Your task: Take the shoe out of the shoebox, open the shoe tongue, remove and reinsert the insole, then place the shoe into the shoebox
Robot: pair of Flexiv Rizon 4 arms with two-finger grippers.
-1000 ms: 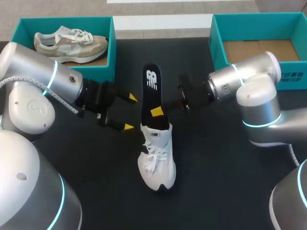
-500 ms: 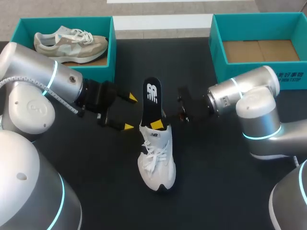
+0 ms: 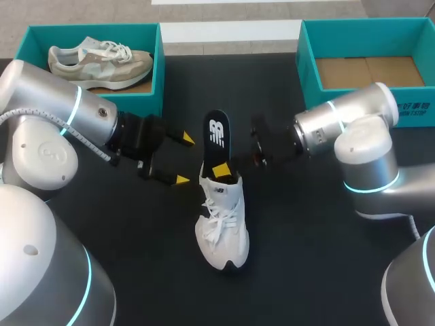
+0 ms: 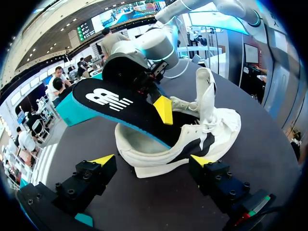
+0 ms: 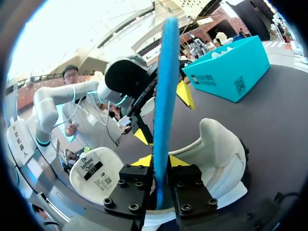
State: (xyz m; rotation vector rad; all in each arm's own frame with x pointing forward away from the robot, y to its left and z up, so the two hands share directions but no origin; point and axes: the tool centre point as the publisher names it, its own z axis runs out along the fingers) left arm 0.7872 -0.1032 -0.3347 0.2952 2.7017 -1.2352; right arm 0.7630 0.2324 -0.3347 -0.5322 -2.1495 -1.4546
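While two teal boxes stand at the far side of the surface [image 3: 306, 238], only the left box [image 3: 158, 68] holds anything: one beige shoe [image 3: 102, 60]. The right box [image 3: 306, 64] shows a bare cardboard floor.

That makes two shoes in all. The second, a white shoe [image 3: 223, 221], stands on its sole in the middle of the surface, outside both boxes, with its toe toward the near edge and its heel away.

One insole [image 3: 215, 136], black on one face and blue on the other, rises tilted out of the white shoe's opening, its lower end inside.

Of the two tools, the right tool [image 5: 161, 161] pinches the insole near its lower end, just above the heel opening, with a yellow tip pressed on each face. The left tool [image 3: 184, 159] is spread wide and holds nothing. It sits just beside the heel on the shoe's left, apart from it. From its wrist, shoe and insole lie ahead of the spread fingers [image 4: 103, 160].
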